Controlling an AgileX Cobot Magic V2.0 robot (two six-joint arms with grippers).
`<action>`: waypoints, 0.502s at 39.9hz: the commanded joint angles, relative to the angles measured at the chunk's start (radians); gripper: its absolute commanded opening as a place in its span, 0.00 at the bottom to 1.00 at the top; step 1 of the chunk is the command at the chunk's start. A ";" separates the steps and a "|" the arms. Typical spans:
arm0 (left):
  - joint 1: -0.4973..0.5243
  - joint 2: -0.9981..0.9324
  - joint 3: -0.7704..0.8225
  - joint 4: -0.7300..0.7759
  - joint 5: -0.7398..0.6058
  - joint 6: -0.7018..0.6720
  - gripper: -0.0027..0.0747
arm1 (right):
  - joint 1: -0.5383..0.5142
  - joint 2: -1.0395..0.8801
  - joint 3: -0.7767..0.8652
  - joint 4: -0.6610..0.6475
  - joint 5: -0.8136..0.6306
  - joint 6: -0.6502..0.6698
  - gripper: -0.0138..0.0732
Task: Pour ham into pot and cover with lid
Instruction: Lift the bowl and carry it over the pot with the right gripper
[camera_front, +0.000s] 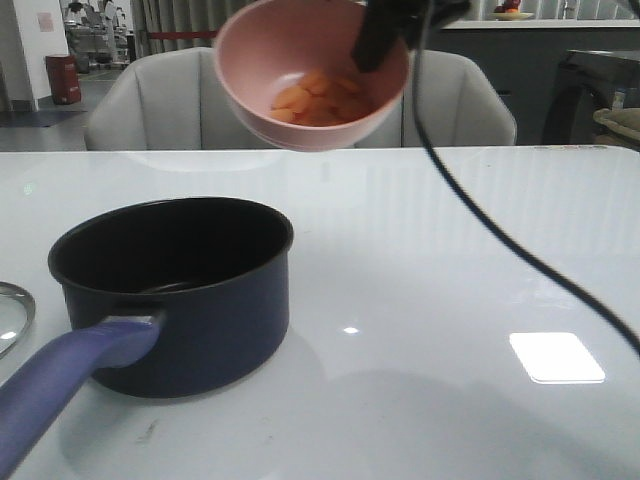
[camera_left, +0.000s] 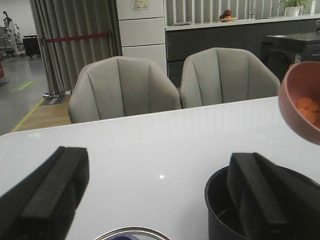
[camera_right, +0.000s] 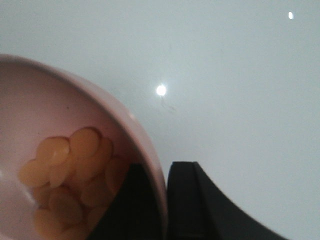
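We see the right pincer (camera_front: 385, 35) clamped on the rim of the pink bowl (camera_front: 300, 90), holding the ham (camera_front: 318, 98) high, beyond and right of the pot (camera_front: 175, 290) on the table (camera_front: 450, 300); the left pincer (camera_left: 155, 200) hangs released, with the lid (camera_front: 12, 315) at the table's left edge.

The right tool (camera_front: 385, 35) holds the tilted pink bowl (camera_front: 255, 90) of ham (camera_front: 318, 98) above the pot (camera_front: 225, 310).

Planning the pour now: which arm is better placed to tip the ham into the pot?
Right. The right gripper is pinching the rim of the pink bowl, which holds the ham above the pot. The left gripper is open and holds nothing.
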 joint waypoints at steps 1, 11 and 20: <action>-0.007 0.009 -0.025 -0.003 -0.079 -0.001 0.82 | 0.049 -0.026 -0.038 -0.072 -0.185 -0.005 0.32; -0.007 0.009 -0.025 -0.003 -0.079 -0.001 0.82 | 0.074 0.039 -0.005 -0.104 -0.473 -0.006 0.32; -0.007 0.009 -0.025 -0.003 -0.079 -0.001 0.82 | 0.074 0.042 0.164 -0.121 -0.914 -0.042 0.32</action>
